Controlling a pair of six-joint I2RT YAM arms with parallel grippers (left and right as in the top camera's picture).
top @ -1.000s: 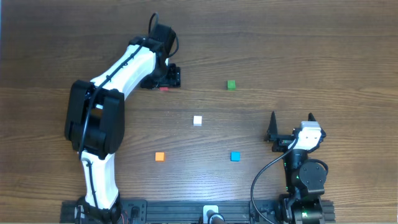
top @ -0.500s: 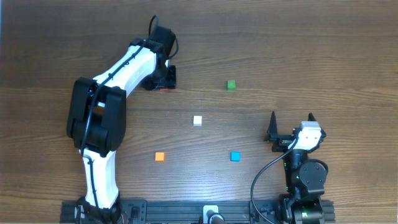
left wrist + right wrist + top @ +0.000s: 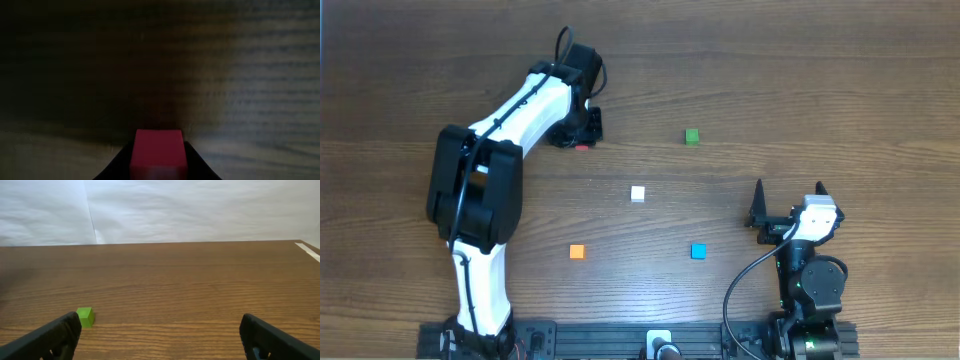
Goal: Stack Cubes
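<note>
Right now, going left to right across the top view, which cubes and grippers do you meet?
orange cube → white cube → blue cube → right gripper. The red cube and green cube overlap others sideways, so they are left out.

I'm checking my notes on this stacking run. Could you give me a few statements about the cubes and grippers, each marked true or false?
1. The red cube sits between the left gripper's fingers. True.
2. The right gripper holds the green cube. False: it is open and empty, and the green cube lies on the table.
3. The white cube is stacked on the blue cube. False: they lie apart on the table.
4. The orange cube lies alone on the table. True.
</note>
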